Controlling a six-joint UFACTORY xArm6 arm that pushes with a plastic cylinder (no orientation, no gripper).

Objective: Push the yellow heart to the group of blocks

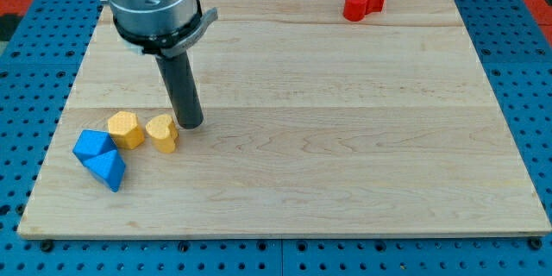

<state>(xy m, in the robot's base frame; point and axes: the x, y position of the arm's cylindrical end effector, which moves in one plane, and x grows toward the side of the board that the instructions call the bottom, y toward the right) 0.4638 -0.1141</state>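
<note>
Where nothing reads as writing | my tip [191, 124] seemingly touches yellow heart [162, 132]

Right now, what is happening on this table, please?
One robot arm with a dark rod is pushing blocks on a wooden board. My tip sits right at the yellow heart, on its right side in the view. The heart is already close to a yellow block and two blue blocks at the view's left. A red block lies far away, near the view's top right.
</note>
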